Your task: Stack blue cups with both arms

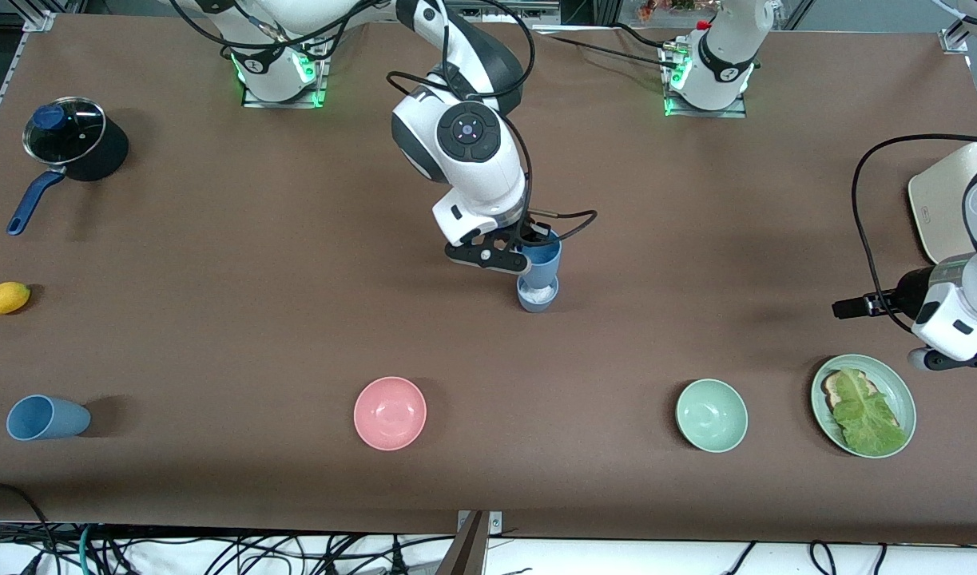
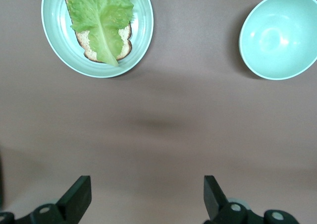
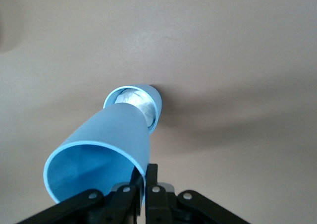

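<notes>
Front view, near edge of the bench first: a blue cup lies on its side toward the right arm's end, in a row with the pink bowl, green bowl and a green plate with toast and lettuce. Left end effector hovers over bare bench just beside that plate, fingers spread wide, nothing held; this arm waits. Farther from the camera, mid-bench, the right end effector pinches the rim of a held blue cup, tilted, its base at the mouth of an upright blue cup standing on the bench. Lemon and lidded pot sit toward the right arm's end.
</notes>
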